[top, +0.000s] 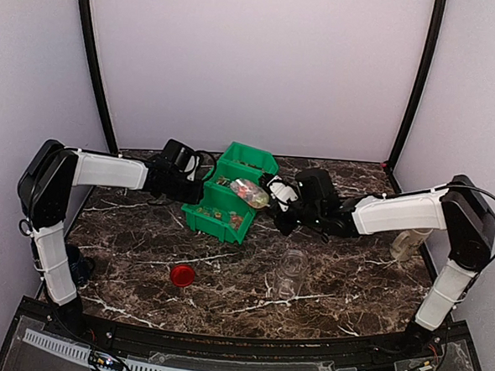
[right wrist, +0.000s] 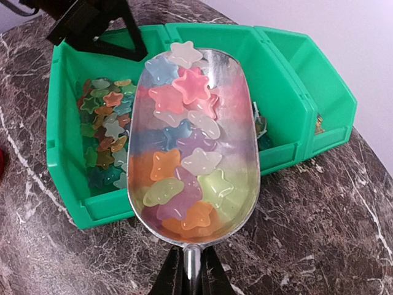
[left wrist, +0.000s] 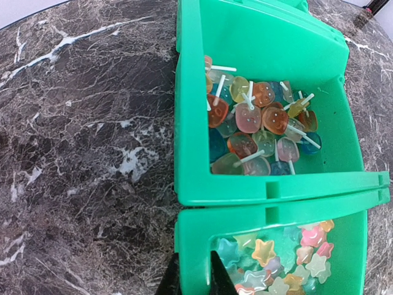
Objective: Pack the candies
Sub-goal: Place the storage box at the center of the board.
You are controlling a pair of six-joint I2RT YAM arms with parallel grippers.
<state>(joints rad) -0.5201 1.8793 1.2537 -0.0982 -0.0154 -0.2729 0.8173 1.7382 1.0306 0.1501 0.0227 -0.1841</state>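
The right gripper (right wrist: 191, 273) is clenched on the handle of a shiny silver metal scoop (right wrist: 236, 70), whose bowl reaches straight ahead of the fingers. The scoop is heaped with translucent star-shaped candies (right wrist: 184, 86) in pink, blue, orange, yellow and purple. Under and beyond its tip sits a row of green plastic bins (right wrist: 288, 104), and more stars lie in the bin just left of the bowl. The left gripper (left wrist: 195, 279) pinches that bin's side wall, one finger inside and one outside. Ahead of it, the next bin holds stick lollipops (left wrist: 249, 117). Behind the scoop, towards the arm bases, a clear plastic jar (top: 291, 272) stands on the dark marble table (top: 143, 238). A round red lid (top: 182, 274) lies well apart to the jar's left.
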